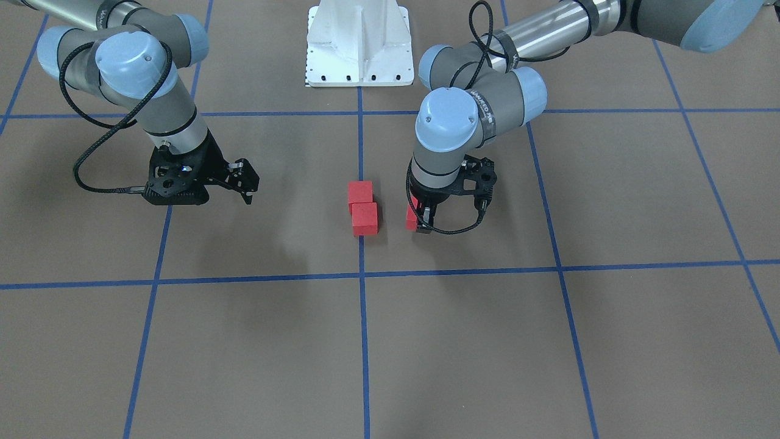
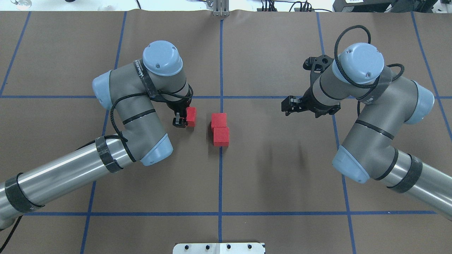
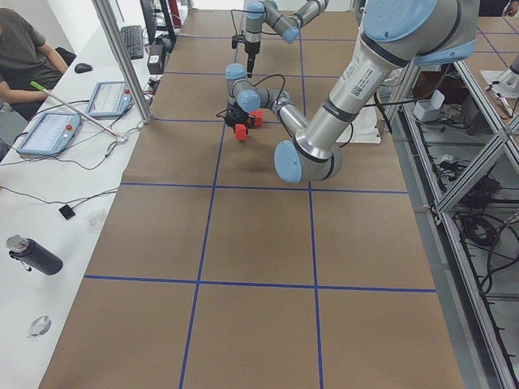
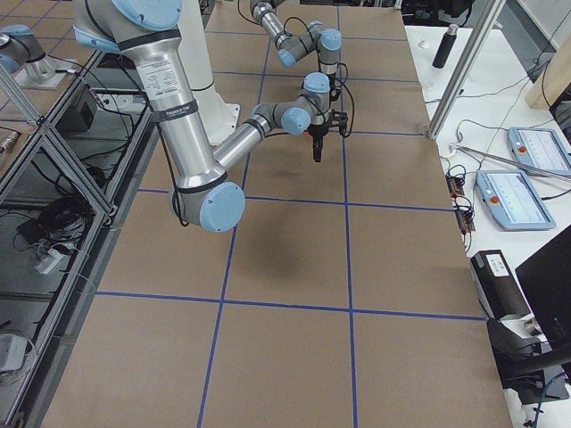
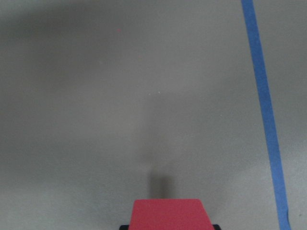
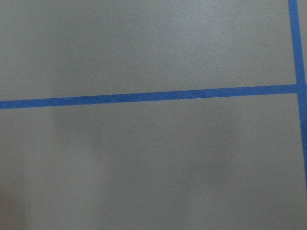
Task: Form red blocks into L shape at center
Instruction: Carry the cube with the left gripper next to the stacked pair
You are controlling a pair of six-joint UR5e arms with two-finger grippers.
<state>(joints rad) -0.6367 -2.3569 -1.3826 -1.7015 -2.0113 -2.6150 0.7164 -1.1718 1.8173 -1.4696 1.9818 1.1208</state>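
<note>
Two red blocks [image 2: 219,120] [image 2: 221,136] lie touching, one behind the other and slightly offset, on the middle blue line [image 2: 220,70]; they also show in the front view [image 1: 360,192] [image 1: 365,218]. My left gripper [image 2: 184,119] [image 1: 420,221] points down and is shut on the third red block [image 2: 191,116] [image 1: 412,216], low over the floor, a short way to the left of the pair. The left wrist view shows this block [image 5: 171,214] at its bottom edge. My right gripper [image 2: 286,106] [image 1: 248,184] hangs empty and open, well right of the pair.
The white robot base plate [image 1: 359,42] stands at the table's near edge on the middle line. Blue tape grid lines [image 6: 144,97] cross the brown floor. An operators' bench with tablets [image 3: 50,130] and a bottle [image 3: 32,254] runs along the far side.
</note>
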